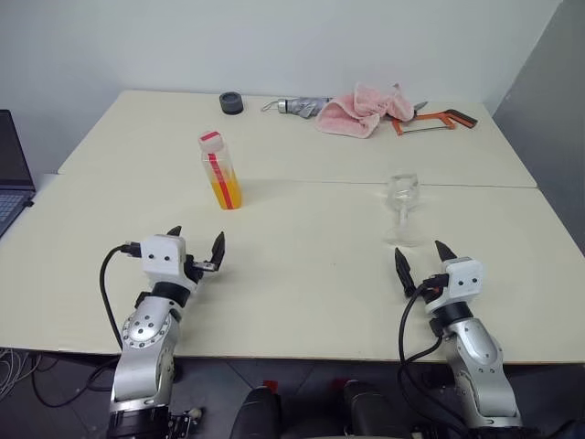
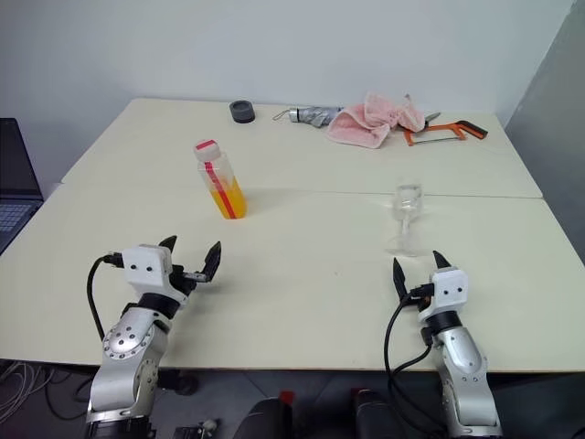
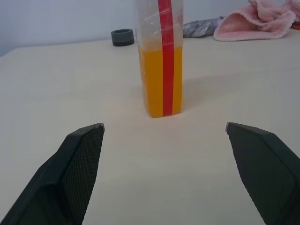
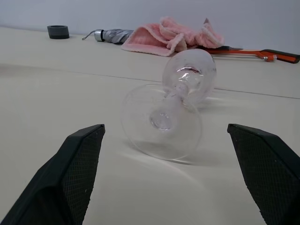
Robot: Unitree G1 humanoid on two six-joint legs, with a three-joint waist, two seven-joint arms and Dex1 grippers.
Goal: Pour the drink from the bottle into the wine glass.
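The bottle (image 1: 220,172) stands upright and capped on the pale table (image 1: 302,274), left of centre. The orange drink (image 3: 161,79) fills about its lower half. My left gripper (image 1: 196,236) hovers open just short of the bottle and points at it with nothing between its fingers. To the right, the wine glass (image 1: 402,208) is empty and lies on its side, its round foot (image 4: 161,123) turned toward my right gripper (image 1: 420,249). That gripper is open and empty, a short way in front of the foot.
Along the far edge lie a black ring-shaped thing (image 1: 231,102), a folded grey umbrella (image 1: 297,106), a pink towel (image 1: 366,110) and an orange-handled saw (image 1: 434,121). A laptop (image 1: 11,174) sits off the table's left side. A seam (image 1: 302,180) crosses the table behind the bottle.
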